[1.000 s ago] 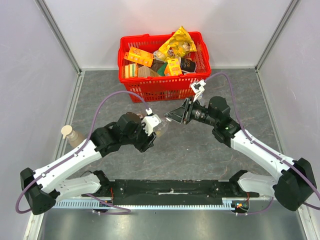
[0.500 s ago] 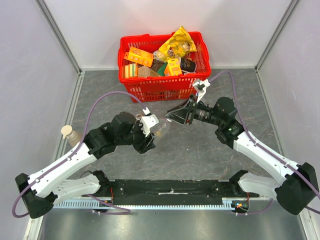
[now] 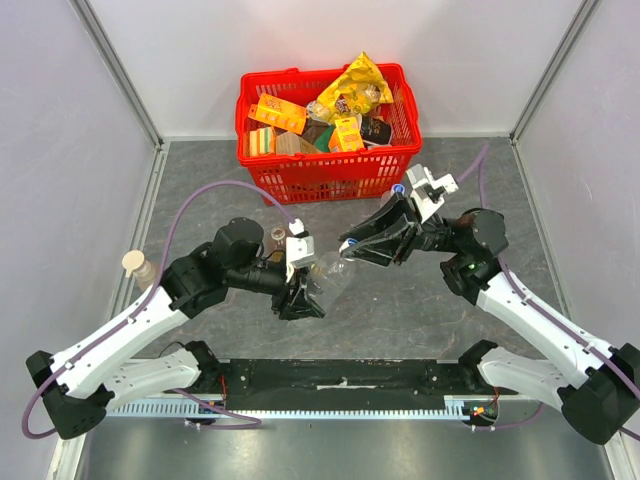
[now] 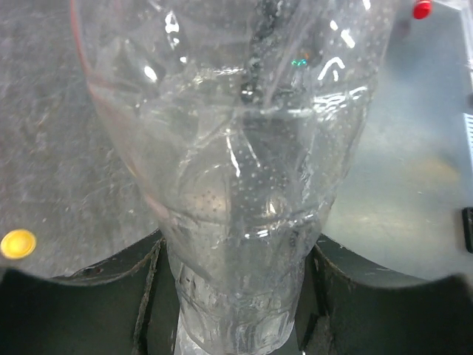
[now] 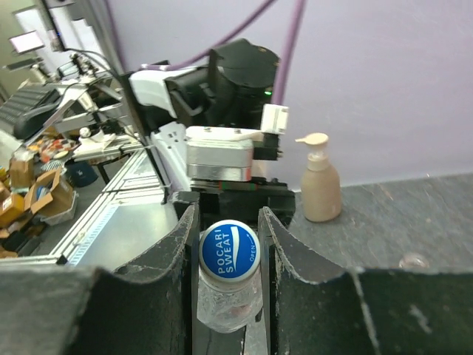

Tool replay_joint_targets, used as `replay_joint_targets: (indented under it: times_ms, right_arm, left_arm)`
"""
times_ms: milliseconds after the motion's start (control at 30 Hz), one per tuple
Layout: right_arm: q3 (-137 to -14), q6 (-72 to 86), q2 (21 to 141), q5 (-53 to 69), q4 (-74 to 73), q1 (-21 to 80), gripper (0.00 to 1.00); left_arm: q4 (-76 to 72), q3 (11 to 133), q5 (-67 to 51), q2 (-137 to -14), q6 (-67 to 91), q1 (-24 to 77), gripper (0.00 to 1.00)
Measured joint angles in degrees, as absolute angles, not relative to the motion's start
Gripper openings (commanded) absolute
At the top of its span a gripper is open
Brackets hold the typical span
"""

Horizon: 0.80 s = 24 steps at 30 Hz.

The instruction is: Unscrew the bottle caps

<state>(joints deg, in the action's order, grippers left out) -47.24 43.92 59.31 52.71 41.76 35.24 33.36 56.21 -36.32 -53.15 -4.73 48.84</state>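
A clear plastic bottle [image 3: 328, 274] is held off the table between the two arms. My left gripper [image 3: 305, 292] is shut on its lower body, which fills the left wrist view as the bottle [image 4: 236, 185] between the dark fingers [image 4: 81, 303]. My right gripper [image 3: 352, 246] is shut on the blue cap [image 5: 230, 249], printed "POCARI SWEAT", with a finger on each side, and my right gripper [image 5: 228, 240] faces the left arm. A loose yellow cap [image 4: 18, 243] lies on the table. I see no white cap.
A red basket [image 3: 330, 178] full of packets stands at the back centre. A beige pump bottle [image 3: 143, 268] stands by the left wall and shows as the pump bottle [image 5: 320, 180] behind the left arm. A small brownish round thing [image 3: 278, 237] sits near the left wrist.
Both arms shifted right with the bottle between them. The left gripper swung nearer and the bottle tilted more upright. The right wrist rolled and pulled back to the right, keeping hold of the cap.
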Motion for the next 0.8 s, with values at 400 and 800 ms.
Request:
replay_joint_targets:
  times_ms: [400,800]
  right_arm:
    - [-47.2,52.0,58.8,59.5,58.6,36.4,0.00]
    - [-46.3,53.3,57.4,60.2,61.7,36.9,0.02]
  left_arm:
    - [30.5,58.3,-54.6,-55.2,-3.2,49.1,0.41]
    - [28.1,58.3,-60.6,-57.1,-2.0,49.3,0.41]
